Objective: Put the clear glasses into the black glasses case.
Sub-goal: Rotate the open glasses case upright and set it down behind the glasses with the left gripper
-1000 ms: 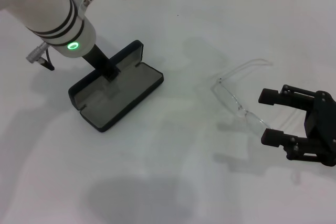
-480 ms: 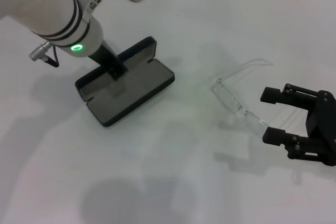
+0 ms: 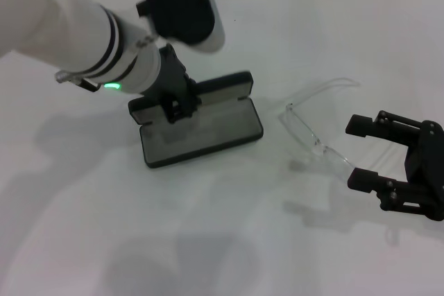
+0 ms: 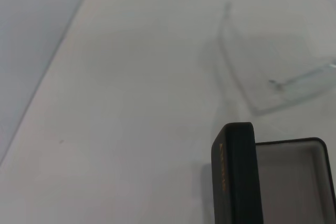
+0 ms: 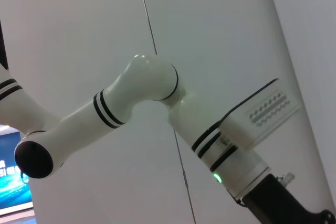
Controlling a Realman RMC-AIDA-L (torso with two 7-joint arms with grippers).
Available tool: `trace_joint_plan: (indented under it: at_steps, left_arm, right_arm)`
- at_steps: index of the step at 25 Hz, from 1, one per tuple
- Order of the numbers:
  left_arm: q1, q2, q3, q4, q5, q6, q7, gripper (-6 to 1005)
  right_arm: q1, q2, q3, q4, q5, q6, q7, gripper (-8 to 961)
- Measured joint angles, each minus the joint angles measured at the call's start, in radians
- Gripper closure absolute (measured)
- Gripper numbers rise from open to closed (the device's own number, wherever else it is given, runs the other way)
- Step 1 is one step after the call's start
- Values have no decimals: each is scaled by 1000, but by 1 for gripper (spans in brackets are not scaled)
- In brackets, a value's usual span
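Right gripper [image 3: 374, 154] raised at the near right, jaws wide, holding nothing, just beside the clear glasses [image 3: 316, 129] lying on the white surface [image 3: 229, 240]. Farther left, left gripper [image 3: 177, 105] grips the open black glasses case [image 3: 208, 133] at its hinged lid.

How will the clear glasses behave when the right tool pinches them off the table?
Probably light and slick: the clear glasses are thin transparent plastic lying flat on the smooth table. The thin arms look flexible, so they may bend or skid. The right tool, open beside them, likely needs a gentle pinch.
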Motion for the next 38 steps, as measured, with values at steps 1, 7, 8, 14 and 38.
trace_joint_plan:
  at_steps: [1,7,8,14,38]
  left_arm:
    - [10,0,-1,1,-11,-1,55,787]
    - [23,1,20,12,-85,0,186,787]
    - [23,1,29,14,-86,-1,193,787]
    - [20,0,52,13,-101,-14,208,789]
    - [9,-1,116,-25,-108,-113,163,735]
  right_arm:
    - [-1,0,0,0,1,-1,-3,205]
    - [-1,-1,0,0,3,-2,-5,205]
    - [-1,-1,0,0,3,-2,-5,205]
    - [4,1,0,0,13,-7,-5,205]
    - [6,2,-2,8,44,-49,-6,206]
